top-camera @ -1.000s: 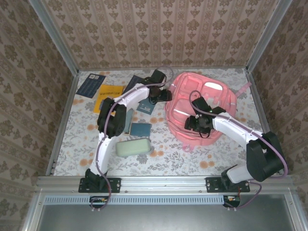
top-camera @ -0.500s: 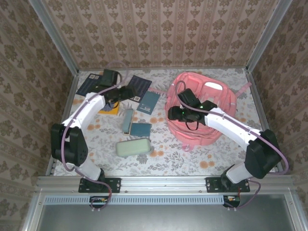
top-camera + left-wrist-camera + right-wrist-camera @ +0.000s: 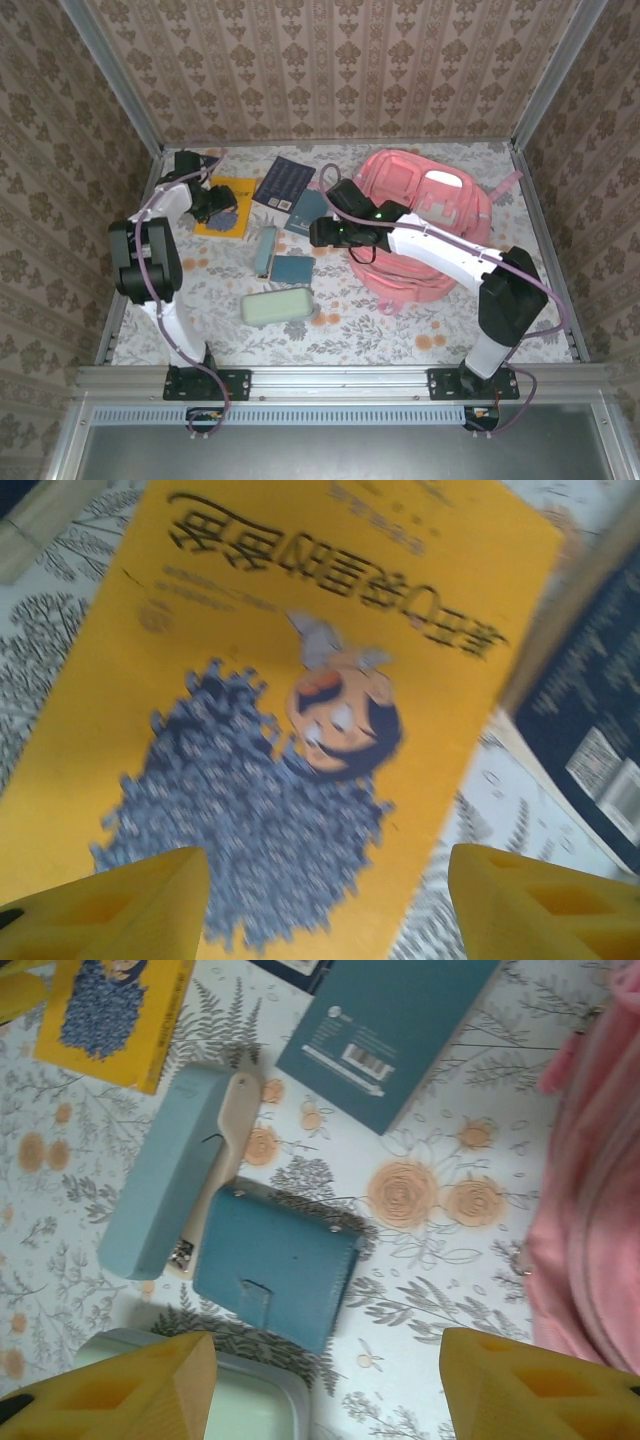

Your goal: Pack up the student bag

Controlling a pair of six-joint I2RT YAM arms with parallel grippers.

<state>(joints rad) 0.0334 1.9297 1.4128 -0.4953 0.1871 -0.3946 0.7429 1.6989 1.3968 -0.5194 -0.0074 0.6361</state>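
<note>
The student bag, a large pink backpack, lies at the right of the table, and its edge fills the right side of the right wrist view. My right gripper hangs open just left of the bag, above a blue wallet and a pale green pencil case, holding nothing. My left gripper is open over a yellow book at the far left, with its yellow fingertips apart and nothing between them.
On the floral cloth lie a light blue stapler, the wallet, the pencil case, a teal book and a dark navy book. Metal rails fence the table sides.
My left gripper has swung from the middle of the table to the far left, over the yellow book. My right gripper has moved left off the bag to above the wallet.
</note>
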